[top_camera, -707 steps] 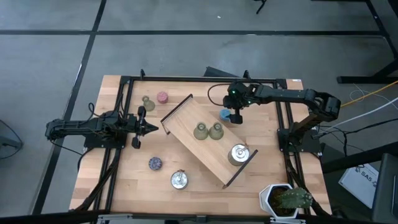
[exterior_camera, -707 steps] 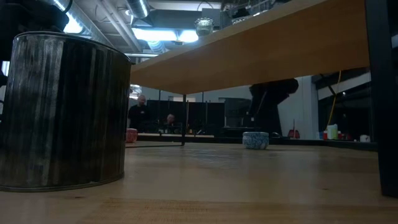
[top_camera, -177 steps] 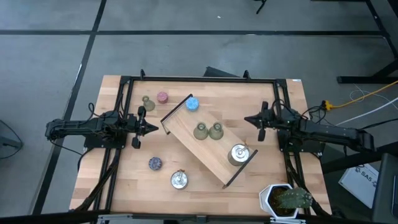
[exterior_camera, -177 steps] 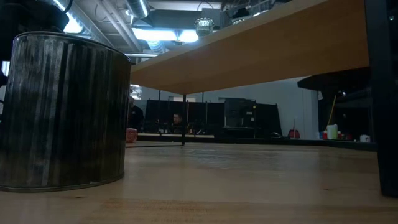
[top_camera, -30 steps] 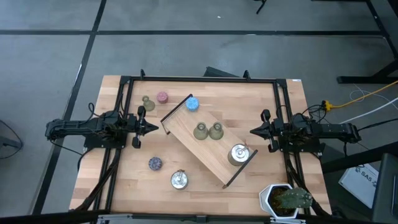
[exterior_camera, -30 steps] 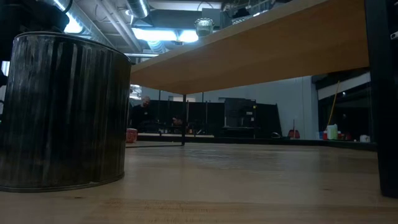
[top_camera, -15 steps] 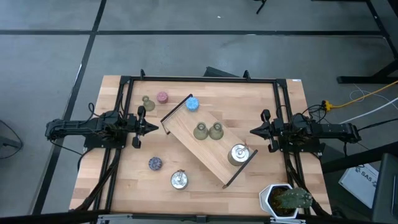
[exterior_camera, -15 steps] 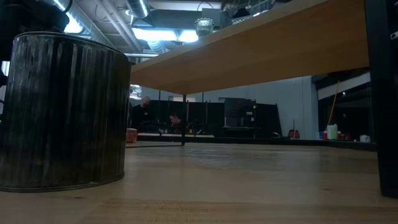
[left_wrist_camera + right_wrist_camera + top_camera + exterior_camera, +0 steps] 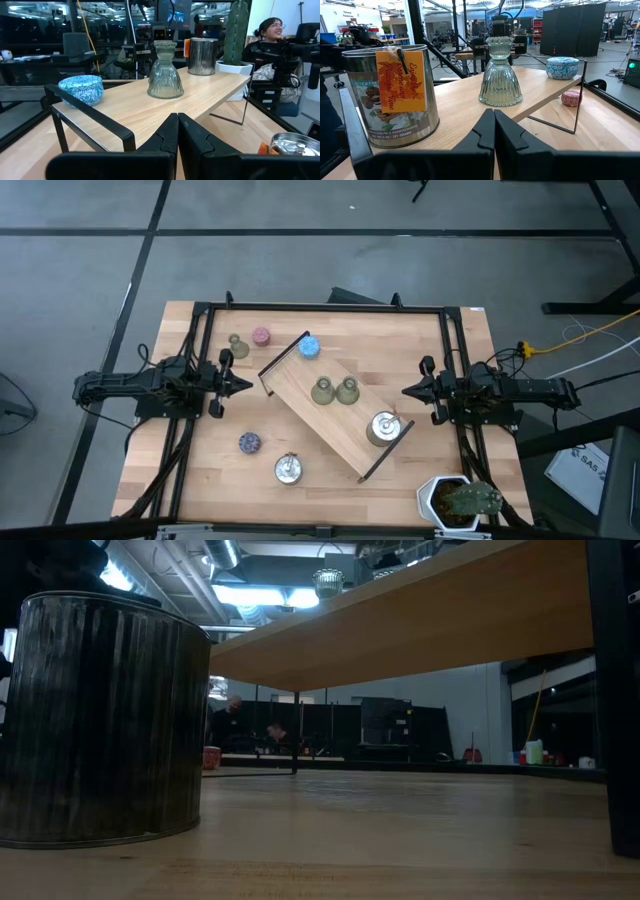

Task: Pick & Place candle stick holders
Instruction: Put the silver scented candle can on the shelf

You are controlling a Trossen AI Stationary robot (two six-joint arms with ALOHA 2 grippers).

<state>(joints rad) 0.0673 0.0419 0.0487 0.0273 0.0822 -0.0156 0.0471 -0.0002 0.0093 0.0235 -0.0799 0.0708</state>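
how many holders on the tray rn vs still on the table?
4 on the wooden tray: blue holder, two green holders, silver holder. 4 on the table: green, pink, purple, silver. None looks hidden.

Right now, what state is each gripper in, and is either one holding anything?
Left gripper: closed, holding nothing, off the tray's left side.
Right gripper: closed, holding nothing, off the tray's right side.

A robotics lab: concrete floor (image 9: 300,270), ceiling striplights (image 9: 245,595), equipment racks (image 9: 570,30) behind.
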